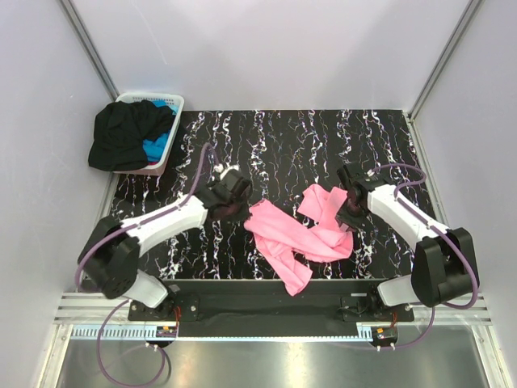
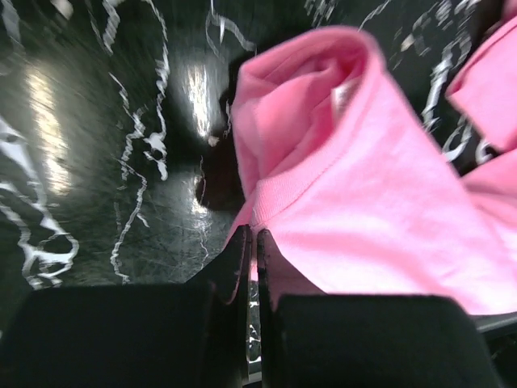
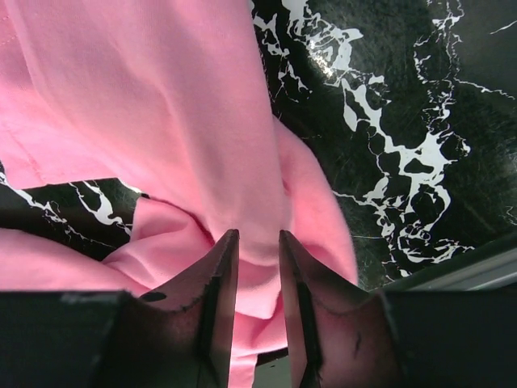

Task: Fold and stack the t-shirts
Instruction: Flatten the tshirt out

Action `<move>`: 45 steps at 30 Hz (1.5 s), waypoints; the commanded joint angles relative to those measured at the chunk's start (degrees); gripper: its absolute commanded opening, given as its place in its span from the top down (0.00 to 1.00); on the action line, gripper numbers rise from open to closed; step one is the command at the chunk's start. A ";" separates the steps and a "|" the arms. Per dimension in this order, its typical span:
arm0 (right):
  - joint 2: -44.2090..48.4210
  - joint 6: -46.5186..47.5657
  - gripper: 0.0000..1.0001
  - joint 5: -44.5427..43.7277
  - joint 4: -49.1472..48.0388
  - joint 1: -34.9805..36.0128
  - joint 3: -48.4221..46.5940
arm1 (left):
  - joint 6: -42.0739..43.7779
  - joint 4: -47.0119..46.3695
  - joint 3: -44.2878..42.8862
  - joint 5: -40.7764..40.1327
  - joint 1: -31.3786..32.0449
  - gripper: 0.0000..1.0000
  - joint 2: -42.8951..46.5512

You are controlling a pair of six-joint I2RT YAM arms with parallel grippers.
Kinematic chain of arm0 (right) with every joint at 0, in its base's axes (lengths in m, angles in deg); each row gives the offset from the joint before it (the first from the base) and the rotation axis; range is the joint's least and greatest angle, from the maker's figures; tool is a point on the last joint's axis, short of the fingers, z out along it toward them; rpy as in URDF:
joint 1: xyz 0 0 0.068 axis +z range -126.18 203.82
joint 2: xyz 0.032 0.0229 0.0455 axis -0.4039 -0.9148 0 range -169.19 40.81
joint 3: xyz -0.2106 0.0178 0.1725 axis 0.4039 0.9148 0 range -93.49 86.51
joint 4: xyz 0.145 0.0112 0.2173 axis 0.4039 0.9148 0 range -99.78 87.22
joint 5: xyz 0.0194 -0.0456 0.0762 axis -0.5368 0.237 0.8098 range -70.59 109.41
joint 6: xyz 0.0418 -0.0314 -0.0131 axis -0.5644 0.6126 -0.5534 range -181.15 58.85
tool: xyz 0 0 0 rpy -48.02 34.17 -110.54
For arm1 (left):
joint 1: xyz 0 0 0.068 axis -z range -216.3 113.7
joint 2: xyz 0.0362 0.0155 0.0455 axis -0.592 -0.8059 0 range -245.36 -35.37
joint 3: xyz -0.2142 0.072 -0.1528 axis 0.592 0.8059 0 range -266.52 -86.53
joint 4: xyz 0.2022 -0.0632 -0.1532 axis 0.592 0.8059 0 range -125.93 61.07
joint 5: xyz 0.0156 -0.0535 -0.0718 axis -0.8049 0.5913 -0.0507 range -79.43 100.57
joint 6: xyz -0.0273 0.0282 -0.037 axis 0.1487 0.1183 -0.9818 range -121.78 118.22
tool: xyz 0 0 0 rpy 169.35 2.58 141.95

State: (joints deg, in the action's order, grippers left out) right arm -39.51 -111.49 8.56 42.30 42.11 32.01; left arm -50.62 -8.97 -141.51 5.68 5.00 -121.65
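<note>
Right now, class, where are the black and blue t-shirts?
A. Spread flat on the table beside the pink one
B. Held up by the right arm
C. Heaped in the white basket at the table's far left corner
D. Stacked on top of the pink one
C: the top view shows the black t-shirt and the blue t-shirt bunched in the white basket, while only the pink t-shirt lies on the table.

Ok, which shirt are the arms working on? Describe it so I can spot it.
On the black marbled table, look near the front edge, between the two grippers. The pink t-shirt lies crumpled there, the only shirt outside the white basket at the back left.
</note>
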 commanded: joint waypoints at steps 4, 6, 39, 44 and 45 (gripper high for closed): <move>0.25 -0.10 0.66 -4.26 0.66 0.35 -4.29 | 4.62 3.63 -5.49 -11.46 -3.32 1.00 12.26; -0.19 0.42 0.64 -4.79 0.48 0.35 -5.26 | 7.25 3.19 -6.36 -13.92 -4.38 1.00 15.59; -16.98 7.46 0.88 5.58 -5.23 0.35 -10.45 | 7.27 3.53 -6.10 -21.57 -16.07 1.00 20.36; -16.72 7.72 1.00 4.45 -3.82 0.35 -13.87 | 3.32 10.73 -6.19 -24.46 -16.07 1.00 23.86; -16.11 7.72 1.00 3.74 -3.47 0.44 -14.31 | 0.79 12.31 -5.67 -25.08 -16.07 1.00 24.66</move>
State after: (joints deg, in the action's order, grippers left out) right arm -56.51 -104.22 13.94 38.12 42.11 21.30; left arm -45.05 -0.78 -147.47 -16.46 -11.11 -101.01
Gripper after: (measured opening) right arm 0.011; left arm 0.024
